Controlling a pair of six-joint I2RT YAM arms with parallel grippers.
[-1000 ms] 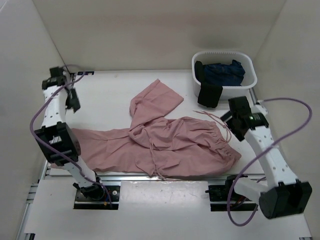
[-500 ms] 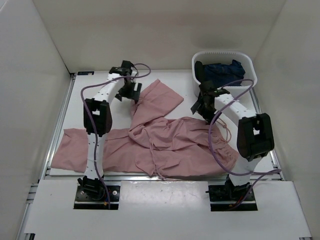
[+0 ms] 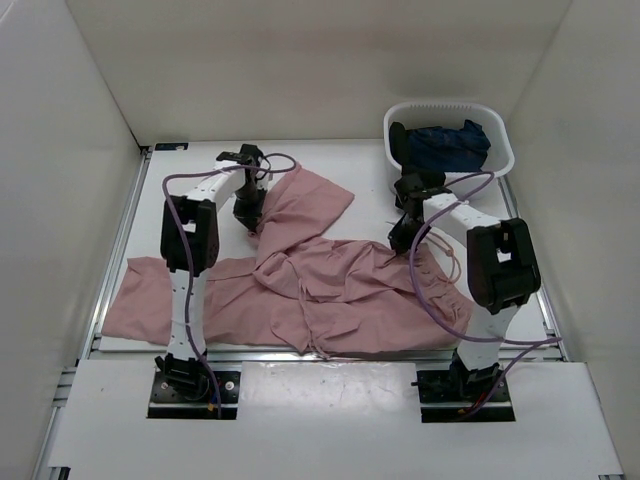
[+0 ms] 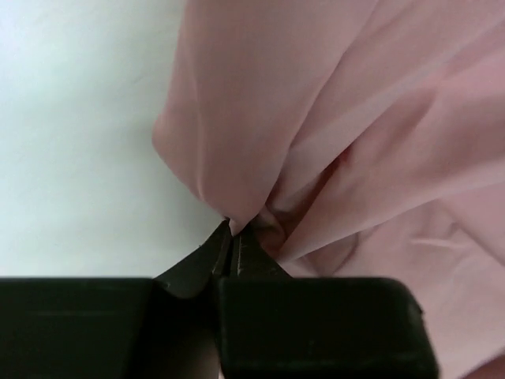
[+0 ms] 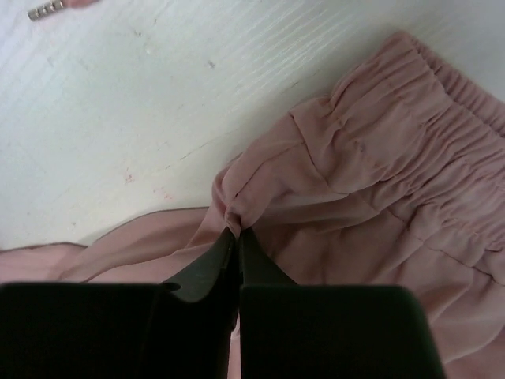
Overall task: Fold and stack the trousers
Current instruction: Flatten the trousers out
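Note:
The dusty-pink trousers (image 3: pixel 330 285) lie crumpled across the white table, one leg stretched to the left (image 3: pixel 145 295), the other bent up toward the back (image 3: pixel 310 200). My left gripper (image 3: pixel 250 215) is shut on a pinch of the fabric (image 4: pixel 237 225) at the left edge of the bent leg. My right gripper (image 3: pixel 403 238) is shut on a fold of the trousers (image 5: pixel 234 225) beside the gathered waistband (image 5: pixel 426 150). A metal-tipped drawstring end (image 5: pixel 46 9) lies on the table in the right wrist view.
A white basket (image 3: pixel 500 165) at the back right holds dark blue clothing (image 3: pixel 450 145). White walls close in the table (image 3: pixel 190 190) on the left, back and right. The metal rail (image 3: pixel 330 352) runs along the near edge.
Both arms swung in from the sides to the trousers and came down on the fabric. Both grippers went from open to shut, each pinching cloth.

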